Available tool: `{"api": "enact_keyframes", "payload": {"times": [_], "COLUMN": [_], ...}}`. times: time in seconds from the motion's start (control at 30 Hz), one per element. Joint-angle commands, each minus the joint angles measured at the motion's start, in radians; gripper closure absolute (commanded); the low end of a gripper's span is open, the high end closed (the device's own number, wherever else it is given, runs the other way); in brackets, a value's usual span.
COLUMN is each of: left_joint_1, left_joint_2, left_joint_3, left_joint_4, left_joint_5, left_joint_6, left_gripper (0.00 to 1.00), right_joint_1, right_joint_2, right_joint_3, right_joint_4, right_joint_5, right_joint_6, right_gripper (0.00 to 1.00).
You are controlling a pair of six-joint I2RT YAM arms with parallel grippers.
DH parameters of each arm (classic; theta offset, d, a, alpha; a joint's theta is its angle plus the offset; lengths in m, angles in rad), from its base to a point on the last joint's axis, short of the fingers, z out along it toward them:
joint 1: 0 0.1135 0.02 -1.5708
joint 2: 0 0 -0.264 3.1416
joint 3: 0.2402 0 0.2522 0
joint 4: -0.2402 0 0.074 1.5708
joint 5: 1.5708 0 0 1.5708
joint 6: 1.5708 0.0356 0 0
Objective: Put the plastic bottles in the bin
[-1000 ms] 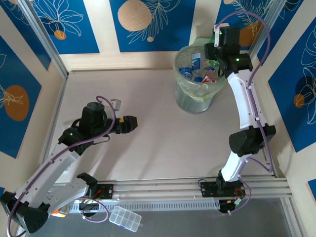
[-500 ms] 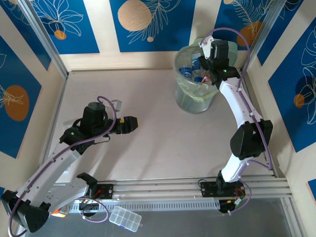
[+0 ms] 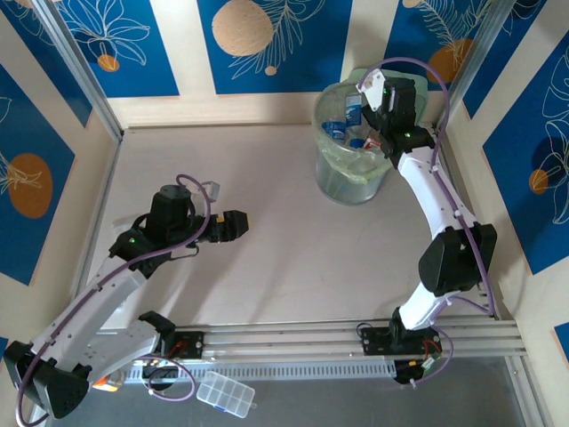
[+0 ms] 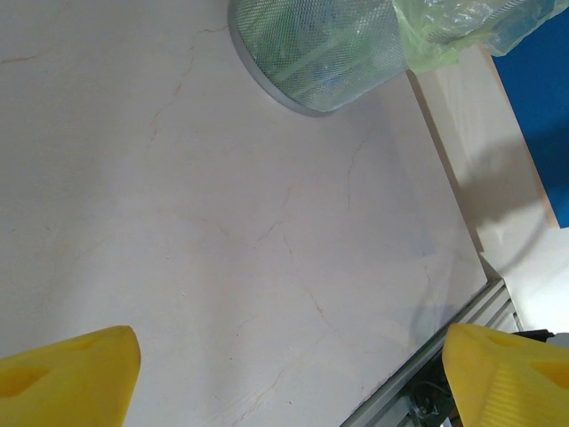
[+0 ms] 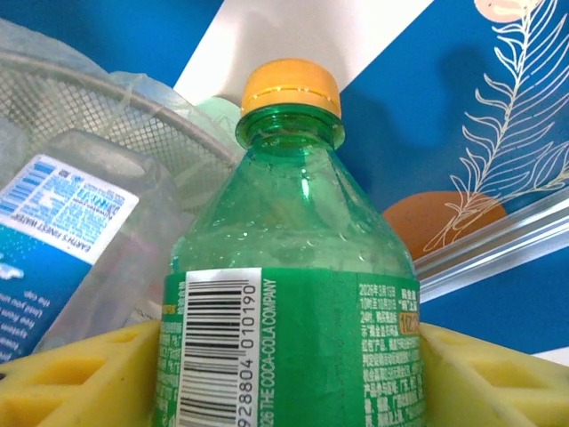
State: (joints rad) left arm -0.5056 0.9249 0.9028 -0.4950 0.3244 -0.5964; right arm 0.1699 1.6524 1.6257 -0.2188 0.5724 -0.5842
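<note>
Left gripper (image 3: 235,224): high over bare table (image 3: 267,178), left of centre. Yellow fingers (image 4: 67,374) spread wide, nothing between them. Left wrist view: mesh wall of bin (image 4: 320,44) ahead, bag (image 4: 444,27) folded over its edge.

Bin stands at far right of table. Top view picks out two blue-labelled bottles (image 3: 353,111) and bits of red label inside; full count unclear.

Right gripper (image 3: 380,114): above bin's rim, clamped on one green bottle (image 5: 284,302), yellow cap up. One clear blue-labelled bottle (image 5: 62,231) lies against the mesh beside it.
</note>
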Motion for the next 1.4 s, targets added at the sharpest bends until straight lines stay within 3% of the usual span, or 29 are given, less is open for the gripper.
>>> {"api": "enact_keyframes", "payload": {"times": [0.0,0.1,0.3,0.4,0.53,0.7,0.8,0.9,0.97,1.0,1.37], "left_joint_1": [0.012,0.013,0.013,0.013,0.013,0.014,0.015,0.015,0.017,0.018,0.029], "left_joint_2": [-0.005,-0.005,-0.012,-0.016,-0.018,-0.023,-0.031,-0.033,-0.032,-0.030,-0.030], "left_joint_3": [-0.012,-0.012,-0.015,-0.015,-0.018,-0.012,-0.007,-0.005,-0.005,-0.004,0.007], "left_joint_4": [0.009,0.008,0.009,0.008,0.009,0.003,-0.008,-0.010,-0.006,-0.005,-0.014], "left_joint_5": [0.009,0.012,0.013,0.012,0.012,0.012,0.003,-0.004,-0.006,-0.005,-0.002], "left_joint_6": [-0.005,-0.006,-0.010,-0.012,-0.013,-0.014,-0.007,-0.006,-0.008,-0.009,-0.007], "left_gripper": [0.12,0.12,0.12,0.12,0.12,0.12,0.12,0.12,0.12,0.12,0.12], "right_joint_1": [-0.004,-0.009,-0.017,-0.014,-0.012,-0.027,-0.049,-0.078,-0.077,-0.070,-0.066], "right_joint_2": [-0.056,-0.066,-0.085,-0.094,-0.117,-0.109,-0.124,-0.112,-0.086,-0.071,0.015], "right_joint_3": [-0.045,-0.063,-0.061,-0.038,-0.014,0.040,0.049,0.067,0.082,0.090,0.040], "right_joint_4": [0.068,0.068,0.015,-0.020,-0.079,-0.117,-0.116,-0.145,-0.172,-0.186,-0.230], "right_joint_5": [0.008,-0.008,-0.096,-0.150,-0.341,-0.349,-0.368,-0.395,-0.362,-0.344,-0.288], "right_joint_6": [-0.035,-0.038,0.043,0.082,0.150,0.227,0.299,0.379,0.384,0.376,0.442], "right_gripper": [0.33,0.31,0.19,0.18,0.19,0.19,0.25,0.37,0.55,0.59,0.63]}}
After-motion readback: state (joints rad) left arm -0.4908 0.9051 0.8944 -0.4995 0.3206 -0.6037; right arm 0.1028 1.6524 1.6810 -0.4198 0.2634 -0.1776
